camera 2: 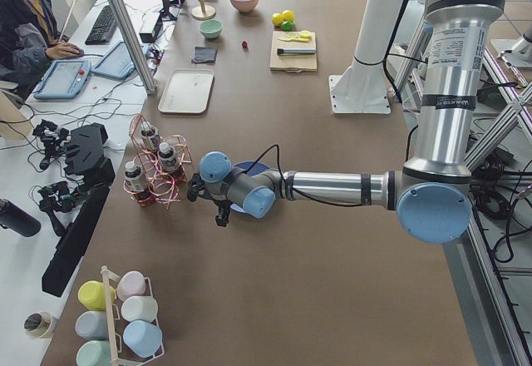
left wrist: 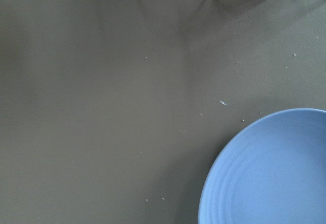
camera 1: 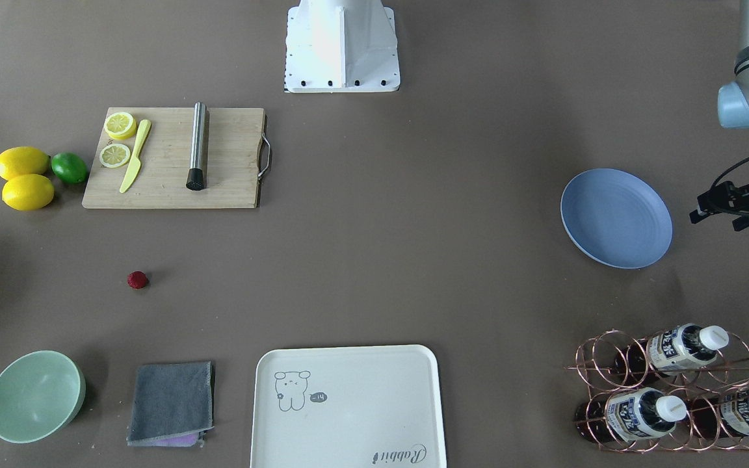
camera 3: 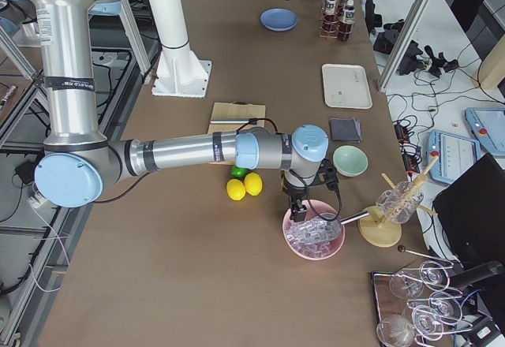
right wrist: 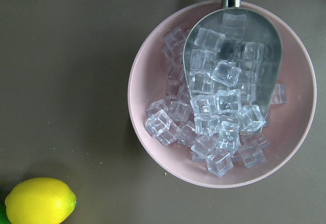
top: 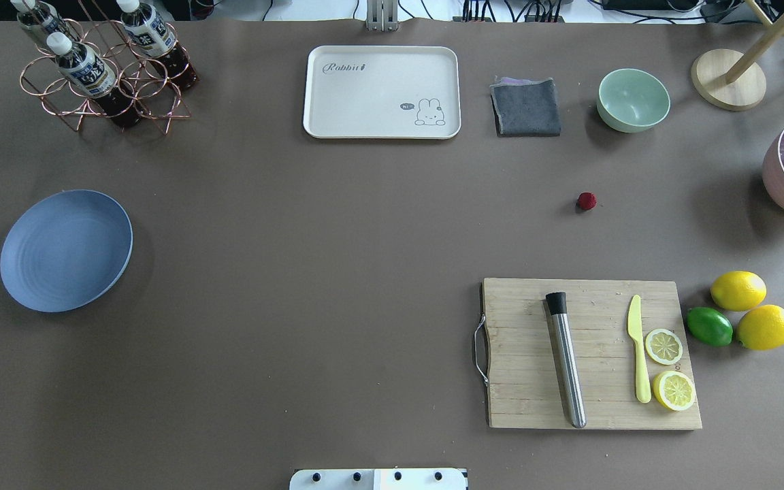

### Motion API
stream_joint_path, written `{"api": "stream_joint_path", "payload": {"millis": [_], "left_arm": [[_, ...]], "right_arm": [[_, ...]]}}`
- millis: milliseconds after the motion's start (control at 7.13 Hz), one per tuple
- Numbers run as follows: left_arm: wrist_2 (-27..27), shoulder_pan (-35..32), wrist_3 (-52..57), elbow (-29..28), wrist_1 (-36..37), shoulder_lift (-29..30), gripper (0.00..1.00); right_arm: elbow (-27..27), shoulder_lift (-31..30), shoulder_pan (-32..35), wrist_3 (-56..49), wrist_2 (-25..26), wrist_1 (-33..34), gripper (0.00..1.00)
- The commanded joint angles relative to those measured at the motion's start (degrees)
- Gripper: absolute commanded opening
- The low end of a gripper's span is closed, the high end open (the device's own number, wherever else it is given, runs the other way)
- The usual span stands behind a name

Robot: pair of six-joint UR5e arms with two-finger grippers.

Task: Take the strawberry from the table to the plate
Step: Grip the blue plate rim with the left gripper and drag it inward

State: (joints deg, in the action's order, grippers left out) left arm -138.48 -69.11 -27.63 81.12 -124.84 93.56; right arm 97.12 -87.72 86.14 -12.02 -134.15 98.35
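Observation:
The strawberry (camera 1: 137,279) (top: 586,201) is a tiny dark-red berry lying alone on the table (top: 337,224), between the cutting board and the grey cloth. The blue plate (camera 1: 615,218) (top: 65,250) (left wrist: 270,173) lies empty on the opposite side of the table. My left gripper (camera 1: 712,208) (camera 2: 199,193) hovers just beside the plate's outer rim; it is open. My right gripper (camera 3: 298,209) hangs over a pink bowl of ice, far from the berry, and it is open too.
A wooden cutting board (top: 589,354) carries a steel muddler, a yellow knife and lemon halves. Lemons and a lime (top: 707,324) sit beside it. At the far edge stand a green bowl (top: 633,100), grey cloth (top: 527,107), cream tray (top: 382,92) and bottle rack (top: 103,68). The pink ice bowl (right wrist: 153,71) holds a scoop.

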Motion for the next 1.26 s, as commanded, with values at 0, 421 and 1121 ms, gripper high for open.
{"api": "stream_joint_path", "payload": {"millis": [0,421,1121], "left_arm": [[1.62,4.59,-7.77,-1.93,-7.42,-0.05,0.95],[4.54,6.54,-8.85,-4.30,-11.47,-0.22,0.84],[4.36,6.71,-12.95,-3.69,-13.83,-0.93,0.11]], "right_arm": [[-0.09,0.00,-0.09,0.06,-0.06,0.00,1.00],[-0.09,0.00,-0.27,0.07,-0.06,0.00,1.00],[0.00,0.09,-0.53,1.20,-0.15,0.00,1.00]]}}
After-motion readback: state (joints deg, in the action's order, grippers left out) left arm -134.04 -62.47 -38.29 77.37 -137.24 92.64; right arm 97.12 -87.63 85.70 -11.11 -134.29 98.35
